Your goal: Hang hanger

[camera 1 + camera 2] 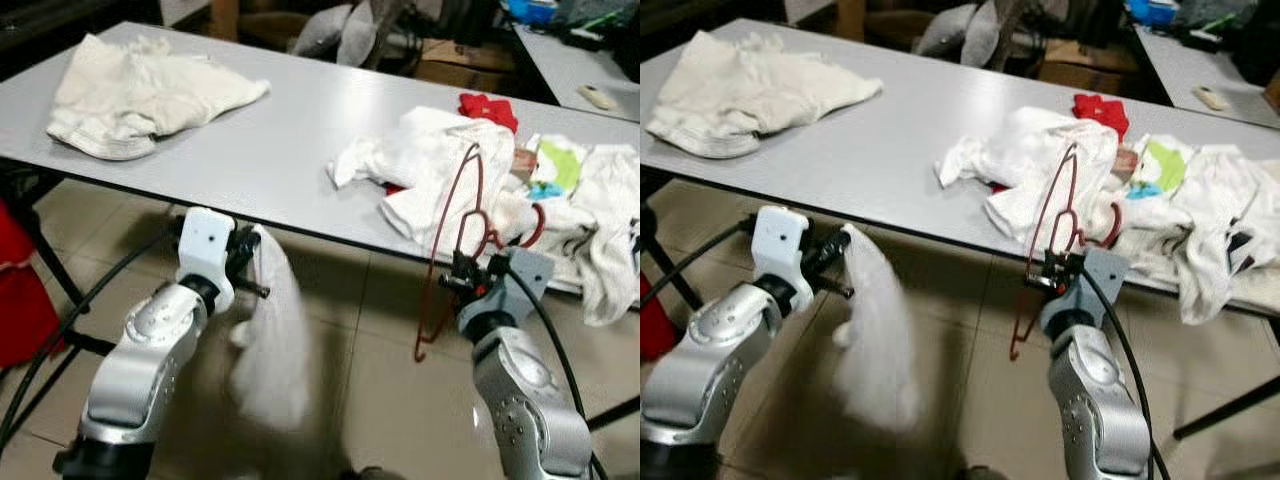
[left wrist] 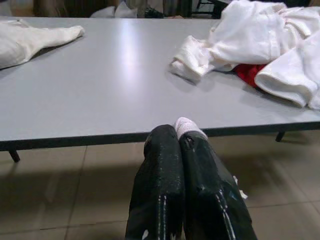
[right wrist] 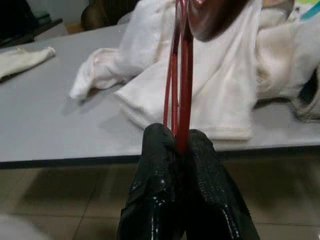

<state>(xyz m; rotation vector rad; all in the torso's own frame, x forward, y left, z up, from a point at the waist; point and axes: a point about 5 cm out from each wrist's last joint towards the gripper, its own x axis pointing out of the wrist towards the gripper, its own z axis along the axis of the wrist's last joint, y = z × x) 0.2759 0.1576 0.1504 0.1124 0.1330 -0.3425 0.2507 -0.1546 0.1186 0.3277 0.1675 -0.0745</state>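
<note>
A grey table [image 1: 280,150] stood on a tiled floor [image 1: 370,340], seen from above by the robot standing at its near edge. The left gripper [image 1: 255,262] was held just below that edge, its two black fingers [image 2: 165,190] pressed together on a white cloth [image 1: 272,345] that hung down toward the floor, blurred. In the left wrist view a small tuft of the cloth poked out at the fingertips.

The right gripper [image 1: 462,282] was raised in front of the table edge — its fingers [image 3: 200,185] clamped on the thin red wire of a hanger [image 1: 450,240]. The hanger stood roughly upright, its upper part rising in front of a pile of white clothes [image 1: 440,170] on the table, its lower end hanging below the table edge over the floor.

The pile spread across the right side of the table, mixed with a red item [image 1: 488,108] and a green-and-white one [image 1: 560,160]. At the far left corner, well apart from the pile, lay a cream garment [image 1: 140,90], crumpled flat. A second table [image 1: 570,60] stood behind on the right.
</note>
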